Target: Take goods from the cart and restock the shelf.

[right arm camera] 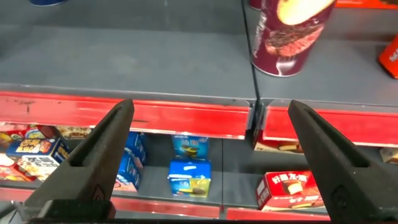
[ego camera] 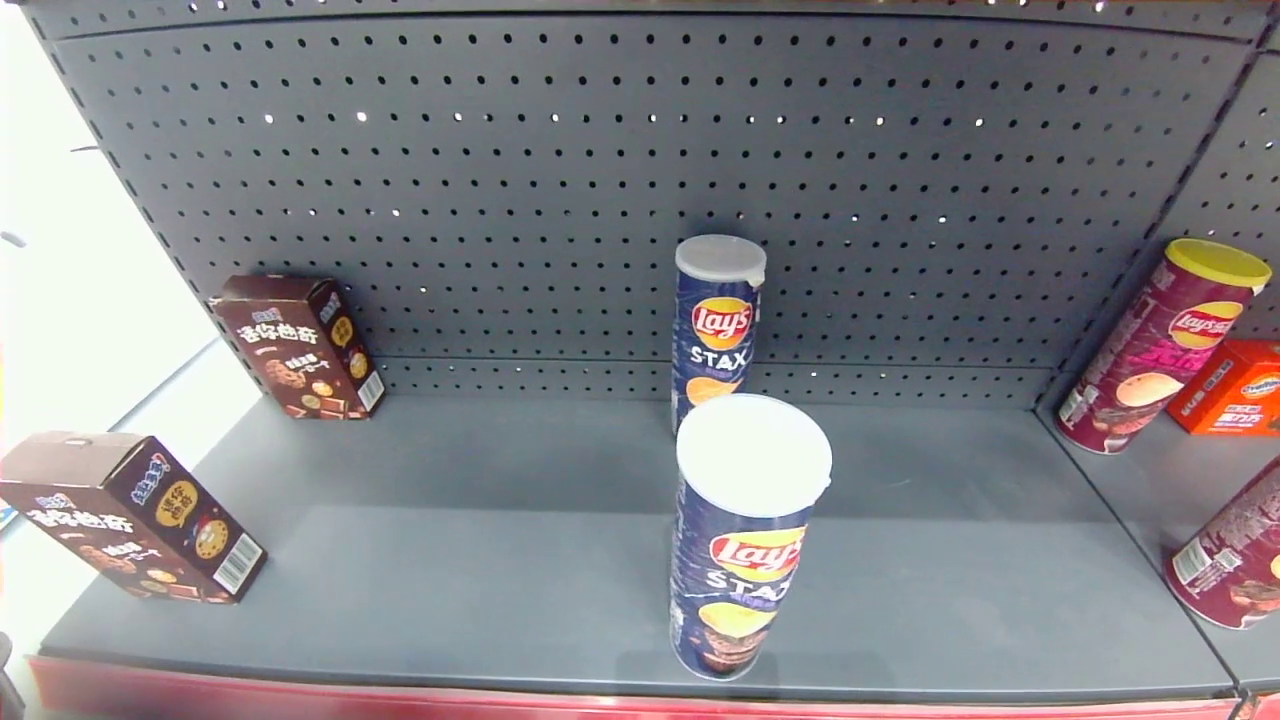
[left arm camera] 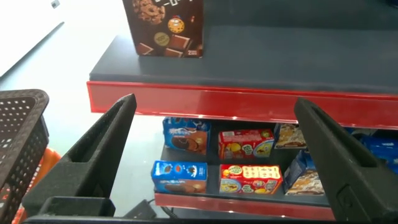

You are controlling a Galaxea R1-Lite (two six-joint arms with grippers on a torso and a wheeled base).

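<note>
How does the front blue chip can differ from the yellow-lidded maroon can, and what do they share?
The front blue chip can has a blue body, the yellow-lidded maroon can a maroon one. The blue can's lid is white, the maroon can's yellow. The blue can stands at the front of the shelf, the maroon can near the back panel. Both are tall, lidded tubes, upright.

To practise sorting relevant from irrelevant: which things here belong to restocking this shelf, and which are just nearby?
Job: grey shelf, two blue chip cans, two brown cookie boxes, mesh basket.
Just nearby: maroon cans, orange box, snack boxes on lower shelves.
</note>
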